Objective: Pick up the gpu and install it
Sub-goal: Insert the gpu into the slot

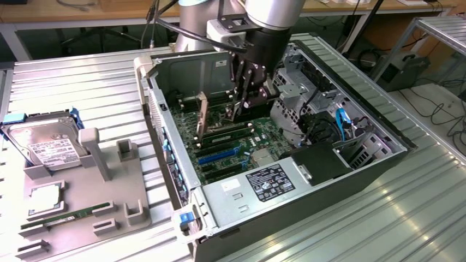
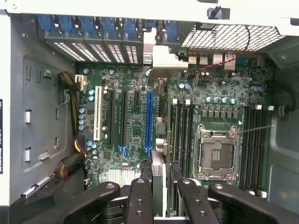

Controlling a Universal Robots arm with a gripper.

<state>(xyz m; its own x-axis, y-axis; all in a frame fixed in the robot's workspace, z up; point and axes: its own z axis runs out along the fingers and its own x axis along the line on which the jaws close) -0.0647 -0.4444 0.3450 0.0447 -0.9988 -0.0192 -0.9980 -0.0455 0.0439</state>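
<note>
You have the gripper [image 2: 159,186] down inside the open computer case [image 1: 169,117], and its black fingers [image 2: 140,186] sit narrow, pressed on either side of the gpu [image 2: 159,163]. The card is held edge-on, so the grip looks firm, though the contact itself is hard to make out. The card runs from the fingers toward the rear of the case, where its silver bracket [image 2: 163,58] meets the row of blue-clipped slot covers. It stands over the motherboard [image 2: 135,130], just beside the long blue slot [image 2: 149,121] on one side and the memory slots [image 2: 182,135] on the other. A white slot [image 2: 98,114] lies further off, and the bare processor socket [image 2: 216,151] sits beyond the memory slots.

For writing, you get a black label [image 1: 269,181] on the power supply and a white label on the hard drive [image 1: 45,146], both too small to read. That drive stands in a grey fixture [image 1: 109,188] on the exterior view's left, well apart from the case, with a green memory stick [image 1: 69,214] lying nearer the fixture's front.

Room is tight around the card. The case wall rises close at the rear and the drive cage [image 1: 291,101] crowds the gripper from the exterior view's right. The ridged metal table [image 1: 407,218] lies open around the case.
</note>
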